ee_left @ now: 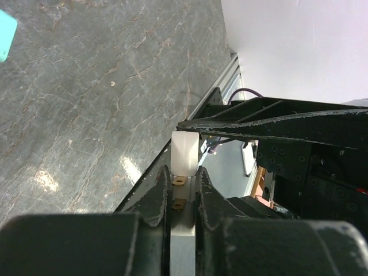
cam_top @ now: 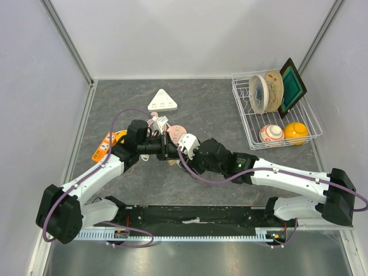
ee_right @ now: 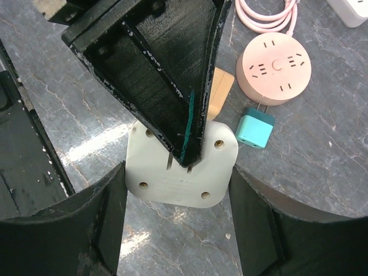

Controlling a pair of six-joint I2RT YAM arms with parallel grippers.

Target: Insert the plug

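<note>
Left pincer (ee_left: 185,172) holds plug (ee_left: 185,150) together with right pincer.

- Dark grey desk (cam_top: 213,109) with pale marble-like veins, spanning the enclosure from side to side.
- Plain white back wall (cam_top: 190,34), smooth and matt.
- White left side panel (cam_top: 34,115) and white right side panel (cam_top: 345,98), both slanting outward in the top view.
- Slim aluminium posts (cam_top: 69,43) at the two rear corners, joined by a thin metal rail (cam_top: 161,79) along the desk's far edge.
- Brushed metal strip (cam_top: 195,259) along the near edge.
- Soft, even light; pale glare patches (ee_left: 46,180) on the stone-look surface in both wrist views.
</note>
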